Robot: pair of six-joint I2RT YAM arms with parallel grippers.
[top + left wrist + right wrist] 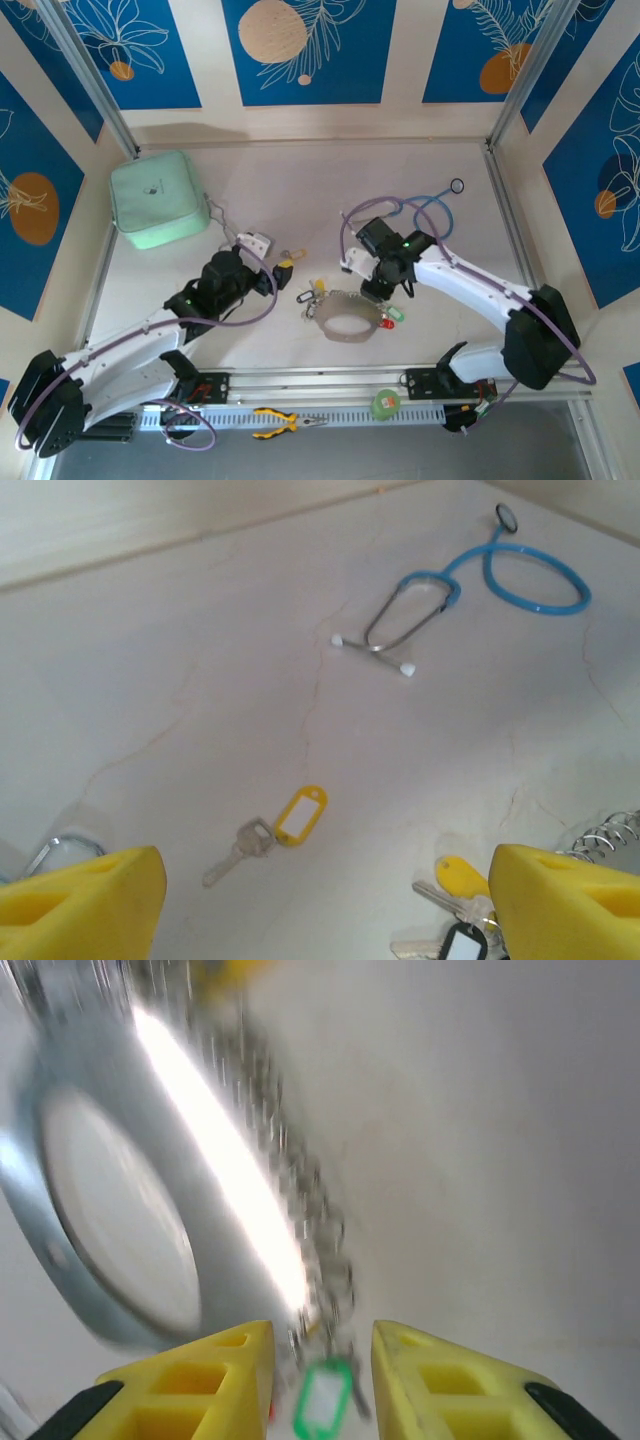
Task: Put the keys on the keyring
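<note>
Yellow fingers of the left tool are standing wide apart, released and empty, above the pale worktop. Right tool is standing parted too, held above the keyring's edge, a green tag lying on the worktop beyond it. Keyring is lying blurred just ahead; keys are clustering near it, one yellow-tagged key lying apart.
</note>
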